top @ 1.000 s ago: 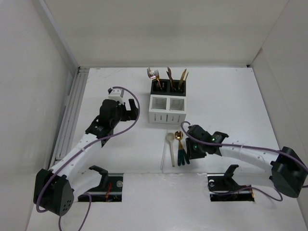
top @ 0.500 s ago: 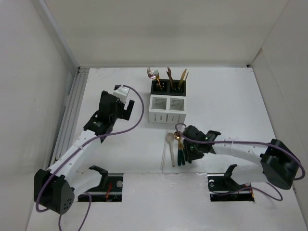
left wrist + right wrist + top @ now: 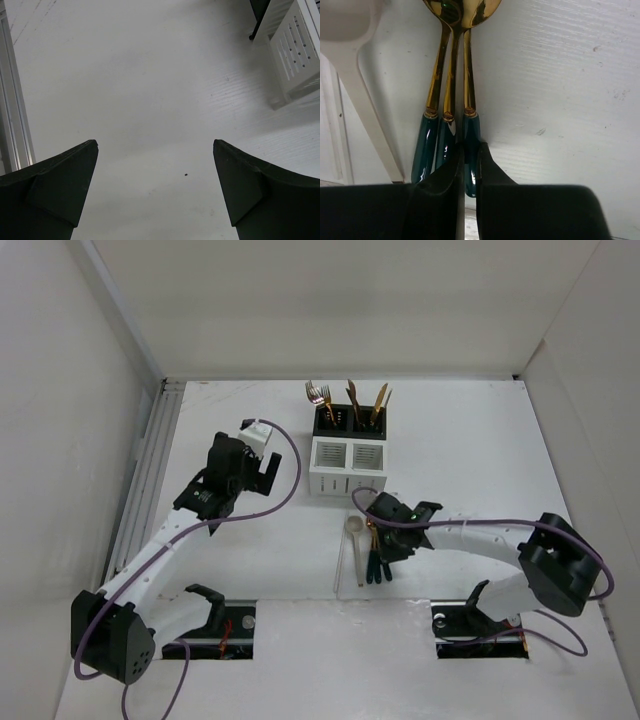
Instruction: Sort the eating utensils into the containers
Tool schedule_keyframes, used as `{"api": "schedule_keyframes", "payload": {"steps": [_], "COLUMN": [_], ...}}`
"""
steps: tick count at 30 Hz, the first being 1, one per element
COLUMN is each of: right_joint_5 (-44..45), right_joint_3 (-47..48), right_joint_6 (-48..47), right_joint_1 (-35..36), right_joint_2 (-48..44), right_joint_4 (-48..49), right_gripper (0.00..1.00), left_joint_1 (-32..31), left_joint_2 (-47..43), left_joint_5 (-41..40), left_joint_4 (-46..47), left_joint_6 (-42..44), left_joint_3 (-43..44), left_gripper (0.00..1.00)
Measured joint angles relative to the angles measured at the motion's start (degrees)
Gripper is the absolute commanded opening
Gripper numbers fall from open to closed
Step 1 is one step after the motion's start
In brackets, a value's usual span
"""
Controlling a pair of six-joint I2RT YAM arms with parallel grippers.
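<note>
My left end effector [image 3: 155,150] hangs released over the bare desk [image 3: 125,75], at nine o'clock of the white caddy [image 3: 348,480]. I judge it is parked there to leave my other arm room. The black caddy [image 3: 350,422] touches the white one at twelve o'clock and holds upright cutlery [image 3: 350,395]. At six o'clock of the white caddy lie the cream spoon [image 3: 355,85] and three green-handled gold spoons [image 3: 445,142], side by side. My right end effector [image 3: 470,155] is clenched on the handle of the rightmost spoon [image 3: 471,127], probably to single it out from its neighbours.
</note>
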Motion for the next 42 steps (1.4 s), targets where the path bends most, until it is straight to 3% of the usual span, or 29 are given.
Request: {"api": "schedule_keyframes", "payload": {"steps": [6,15,21,25,28,32,37,42], "right_joint_5": [3.2,16.3,22.2,26.6,30.6,37.1,37.1,33.2], "right_joint_3": [0.0,9.1,11.6,12.9,14.8,15.7,18.2,19.3], "right_joint_6": [2.1,7.4,11.6,10.9,4.8,-8.9,-24.7,-32.7], "right_joint_1": [0.0,0.2,0.5,1.6,2.3,2.2,-1.4,-6.2], "right_joint_2": [-1.1,-2.4,-2.9,-8.4,-14.8,-17.5,-7.3,4.6], "right_joint_4": [-2.9,-19.3,-23.6,-22.6,-14.7,6.3,28.9,42.4], "right_gripper": [0.00,0.00,0.00,0.00,0.00,0.00,0.00,0.00], "left_joint_1": [0.0,0.0,0.0,0.0,0.0,0.0,0.0,0.0], "left_joint_2": [0.0,0.0,0.0,0.0,0.0,0.0,0.1,1.3], "left_joint_5": [0.0,0.1,0.4,0.5,0.5,0.5,0.5,0.5], "left_joint_4": [0.0,0.0,0.1,0.1,0.4,0.4,0.4,0.5], "left_joint_6": [-0.6,-0.8,-1.1,-1.6,-2.3,-3.3,-5.4,-7.5], "left_joint_3": [0.0,0.0,0.0,0.0,0.0,0.0,0.0,0.0], "left_gripper": [1.00,1.00,1.00,1.00,1.00,1.00,1.00,1.00]}}
